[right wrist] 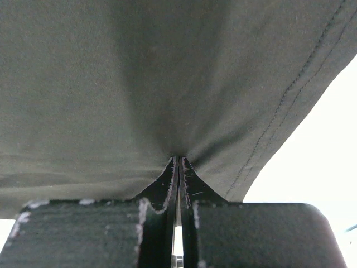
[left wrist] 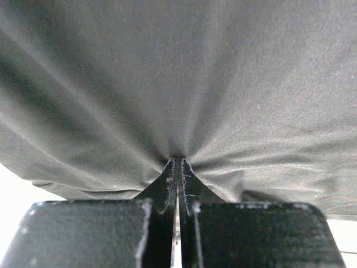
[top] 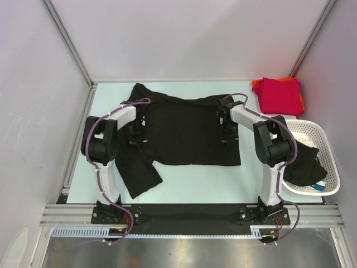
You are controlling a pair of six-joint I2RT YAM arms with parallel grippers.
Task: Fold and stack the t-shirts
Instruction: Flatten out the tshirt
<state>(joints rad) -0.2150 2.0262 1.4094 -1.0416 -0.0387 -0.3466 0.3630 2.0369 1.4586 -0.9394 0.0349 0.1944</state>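
Rightward of blk tee (top: 187, 131) sit basket (top: 315, 134), red tee (top: 280, 95).

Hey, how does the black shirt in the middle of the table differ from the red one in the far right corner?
The black shirt lies spread wide; the red shirt is folded compact. The black shirt is pinched by the left fingers and right fingers; the red shirt is untouched. The red shirt rests on an orange shirt; the black shirt lies on the table. Both are plain cloth.
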